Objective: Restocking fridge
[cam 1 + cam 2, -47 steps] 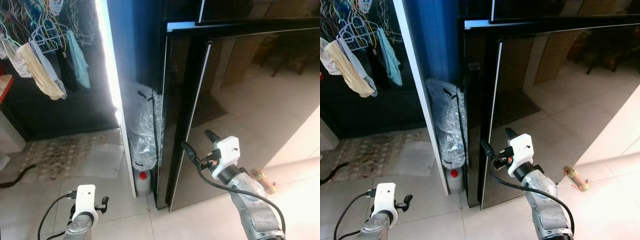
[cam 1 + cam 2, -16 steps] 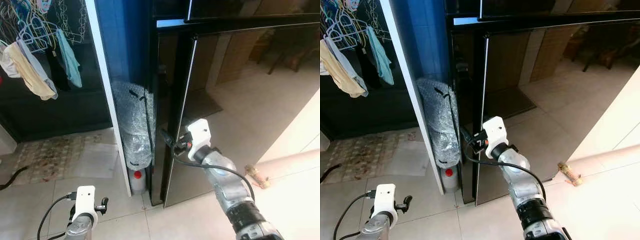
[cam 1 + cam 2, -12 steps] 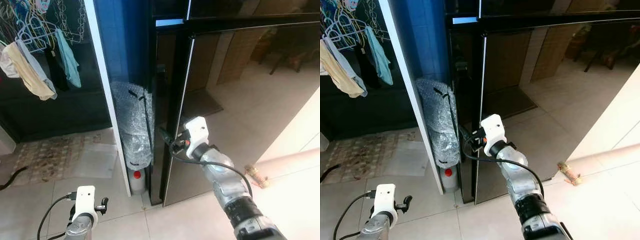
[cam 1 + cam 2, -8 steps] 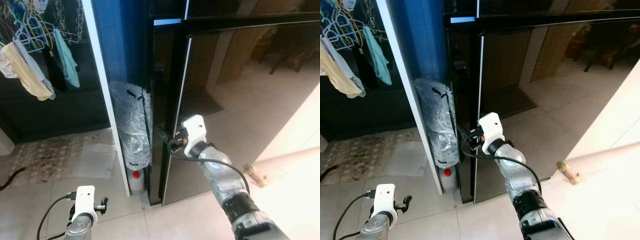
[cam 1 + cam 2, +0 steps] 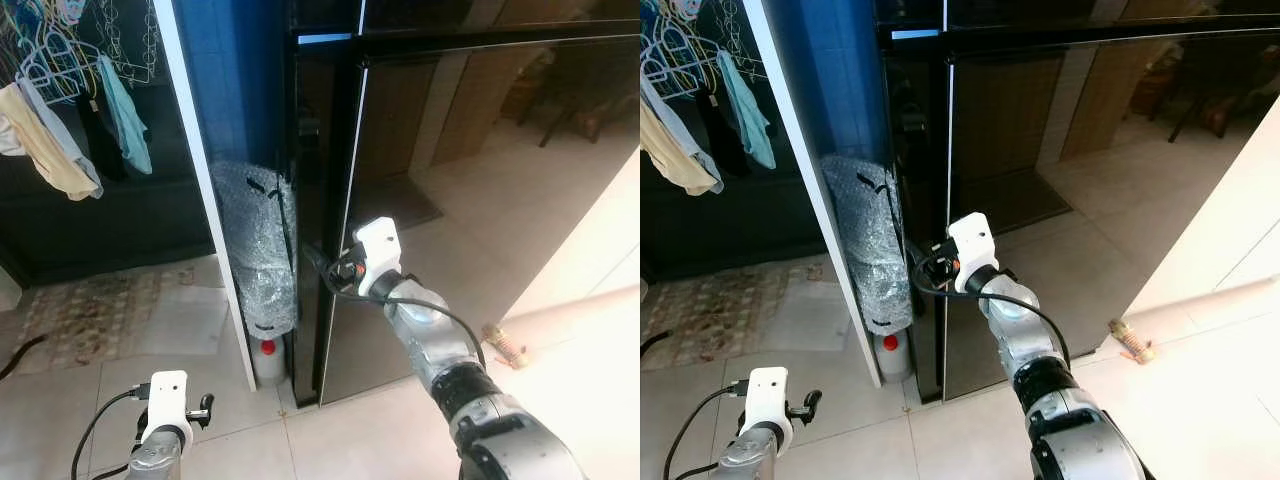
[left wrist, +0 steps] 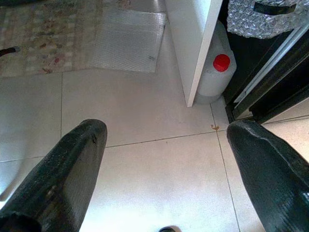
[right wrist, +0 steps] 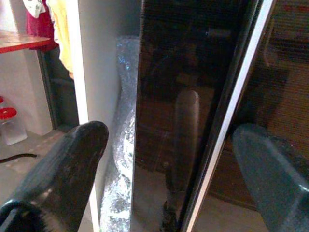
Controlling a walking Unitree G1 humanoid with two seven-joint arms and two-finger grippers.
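A tall black glossy fridge (image 5: 480,180) stands ahead, its doors closed and mirroring the tiled room. My right gripper (image 5: 322,270) is stretched out to the left edge of the lower door (image 7: 227,121). It is open, with one finger (image 7: 63,179) on the fridge's side and the other finger (image 7: 270,174) in front of the door face. Low at the left, my left gripper (image 5: 205,408) hangs open above the floor tiles (image 6: 145,159), holding nothing.
A bubble-wrapped bundle (image 5: 255,250) and a white jug with a red cap (image 6: 216,72) sit in the gap between the fridge and a white panel (image 5: 205,200). Clothes on hangers (image 5: 60,130) hang at the left above a patterned mat (image 5: 90,315). A small object (image 5: 503,347) lies on the floor at the right.
My right gripper has reached forward and left, from in front of the door face to its left edge. The camera has shifted a little. The left arm has stayed put.
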